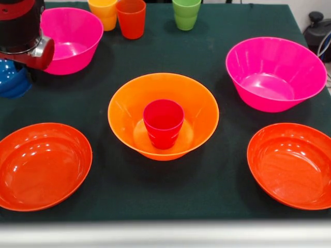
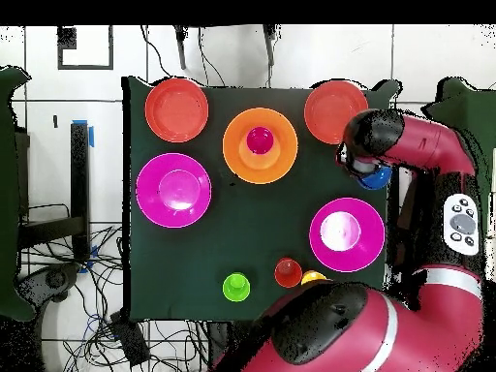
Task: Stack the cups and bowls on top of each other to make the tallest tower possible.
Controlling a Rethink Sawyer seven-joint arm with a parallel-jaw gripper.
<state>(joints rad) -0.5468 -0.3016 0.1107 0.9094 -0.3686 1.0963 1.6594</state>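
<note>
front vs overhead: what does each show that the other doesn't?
Front only: the cups' and bowls' side profiles and heights; the red cup stands upright in the orange bowl.

Overhead only: the arm's whole run from the base, plus the floor and cables around the table.

Both: two pink bowls, two shallow red-orange bowls, the yellow, orange and green cups, and the blue cup partly hidden beneath the arm's end. Neither shows the gripper's state.

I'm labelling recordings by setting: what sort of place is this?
Probably a robotics lab: a red robot arm over a dark cloth-covered table of plastic bowls, with loose cables on a tiled floor.
</note>
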